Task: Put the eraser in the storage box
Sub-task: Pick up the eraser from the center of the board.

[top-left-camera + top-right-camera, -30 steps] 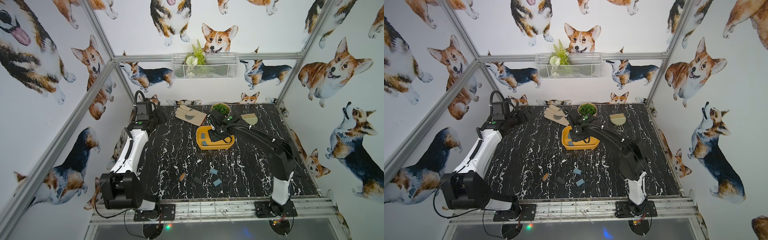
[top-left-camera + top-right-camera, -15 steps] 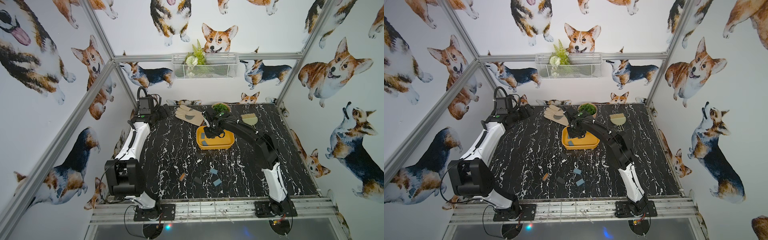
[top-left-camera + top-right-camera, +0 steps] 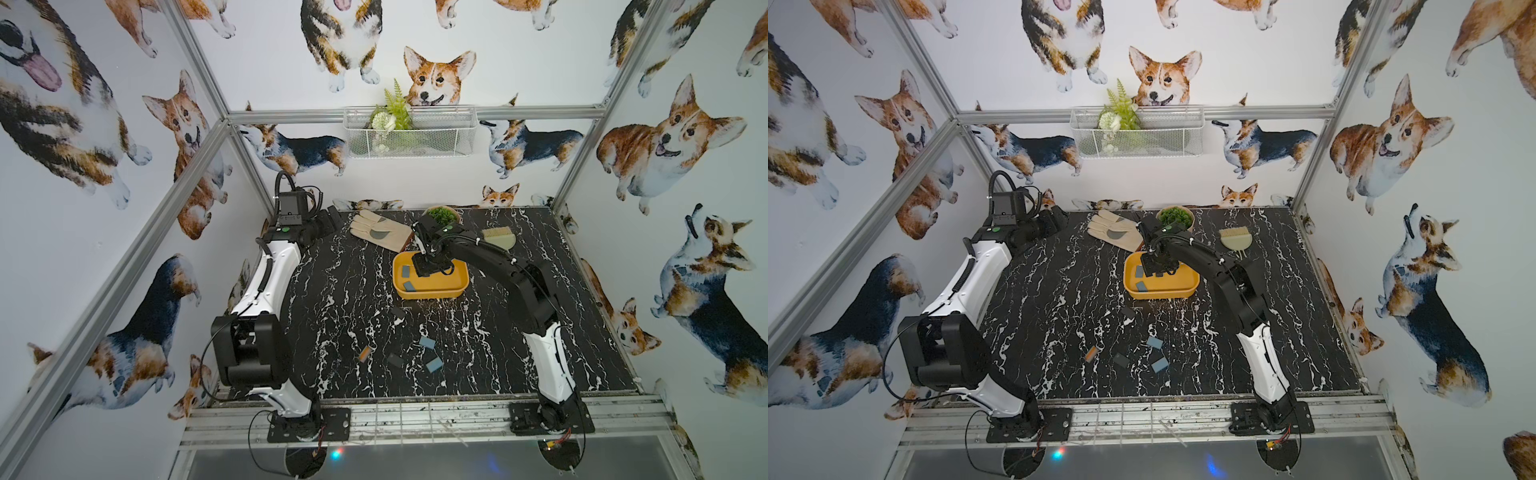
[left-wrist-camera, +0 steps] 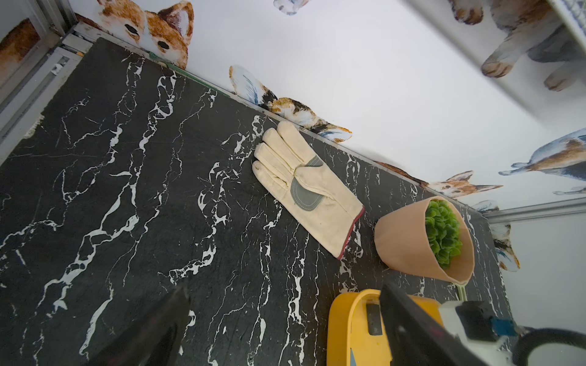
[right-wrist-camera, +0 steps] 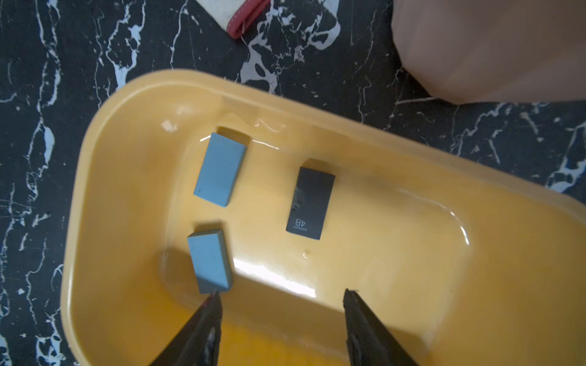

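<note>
The left fingers [image 4: 158, 329] were found spread wide at the far left of the bench [image 3: 340, 291], with nothing between them. A cream work glove [image 3: 380, 232] was noted lying flat just to their right, near the back wall. Its red-edged cuff lay close to the far-left corner of the storage box [image 3: 457, 286].

Three erasers were recorded on the box floor, apart from one another. A blue eraser [image 5: 220, 173] and a second blue eraser [image 5: 209, 261] lay toward the left end, and a black eraser [image 5: 310, 202] marked 4B lay nearer the middle.

The right fingers [image 5: 203, 329] were observed over the box, parted and gripping nothing. One tip stood just beside the second blue eraser; contact could not be determined. The black eraser lay clear of both tips. In both top views the box's middle was covered by the right arm.

A potted plant [image 3: 442, 214] stood just behind the box, and a hand brush [image 3: 498, 239] stood further right. Loose pieces [image 3: 427, 342], blue, black and one orange, were logged on the bench in front of the box.
</note>
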Available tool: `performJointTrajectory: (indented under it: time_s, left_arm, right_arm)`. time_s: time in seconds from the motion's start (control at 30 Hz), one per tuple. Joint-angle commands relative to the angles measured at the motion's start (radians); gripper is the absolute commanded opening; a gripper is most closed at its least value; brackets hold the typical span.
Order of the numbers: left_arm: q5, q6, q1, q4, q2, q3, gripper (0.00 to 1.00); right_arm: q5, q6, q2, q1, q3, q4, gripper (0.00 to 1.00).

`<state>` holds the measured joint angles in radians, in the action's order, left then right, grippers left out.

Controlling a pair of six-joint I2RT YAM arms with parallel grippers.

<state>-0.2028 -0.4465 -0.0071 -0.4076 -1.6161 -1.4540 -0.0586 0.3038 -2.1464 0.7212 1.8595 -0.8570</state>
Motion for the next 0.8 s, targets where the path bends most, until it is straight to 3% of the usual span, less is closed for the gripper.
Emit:
performJointTrajectory:
  time_s: [0.0, 0.23, 0.5, 0.63, 0.77]
  left_arm:
    - [0.002, 0.018, 0.000, -0.003, 0.013, 0.003, 0.96]
    - [0.003, 0.029, 0.000, 0.001, 0.047, 0.040, 0.96]
    - [-0.021, 0.021, -0.001, 0.020, 0.098, 0.101, 0.96]
    - [-0.014, 0.093, -0.034, -0.069, 0.122, 0.106, 0.96]
    - [0.109, 0.181, -0.149, -0.182, 0.167, 0.142, 0.96]
  right_arm:
    - [-0.071, -0.066, 0.120, 0.082, -0.134, 0.072, 0.72]
    - [-0.040, -0.032, 0.377, 0.195, -0.400, 0.117, 0.79]
    - [-0.016, -0.020, 0.466, 0.265, -0.560, 0.088, 0.81]
    - [0.021, 0.038, 0.543, 0.251, -0.623, 0.162, 0.87]
    - [0.086, 0.102, 0.575, 0.175, -0.649, 0.197, 0.91]
